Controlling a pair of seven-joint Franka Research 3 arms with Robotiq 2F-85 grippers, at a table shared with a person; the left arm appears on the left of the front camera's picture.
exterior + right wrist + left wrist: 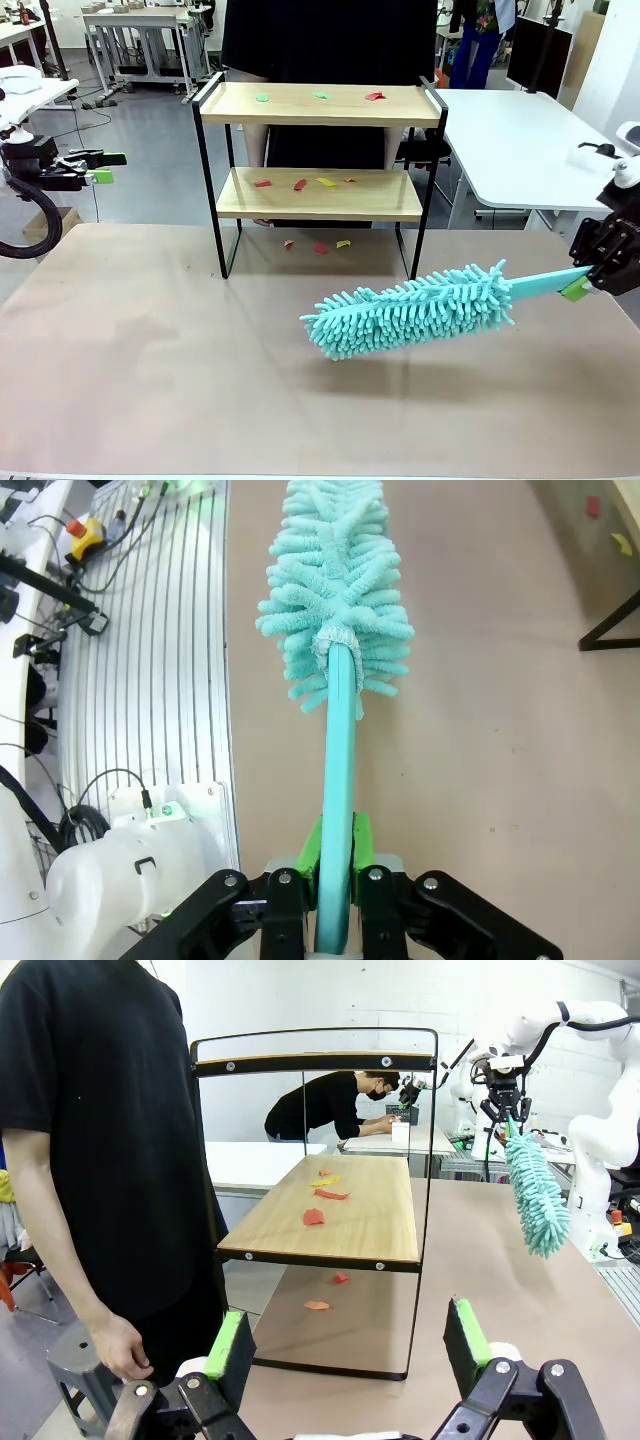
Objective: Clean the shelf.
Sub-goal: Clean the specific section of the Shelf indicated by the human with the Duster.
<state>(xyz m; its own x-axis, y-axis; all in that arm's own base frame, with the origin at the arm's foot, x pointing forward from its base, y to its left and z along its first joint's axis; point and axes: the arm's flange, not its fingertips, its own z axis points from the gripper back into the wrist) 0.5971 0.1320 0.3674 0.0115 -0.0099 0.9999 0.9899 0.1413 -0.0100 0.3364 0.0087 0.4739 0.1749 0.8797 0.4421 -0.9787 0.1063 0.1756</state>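
The duster (335, 610) loses its tip past the top edge of the right wrist view; its handle end is buried in the right pincer (337, 848). Scraps (300, 184) on the shelf (300, 108) are too small to identify. The person (330, 40) is cropped above.

Turquoise duster (415, 308), black-framed pale wood shelf (300, 106)

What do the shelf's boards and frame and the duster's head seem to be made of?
Shelf boards: pale matte wood or laminate, faint grain showing. Its frame: thin black metal by the look, probably painted. Duster head: soft teal microfibre strands, fluffy; handle looks like smooth plastic.
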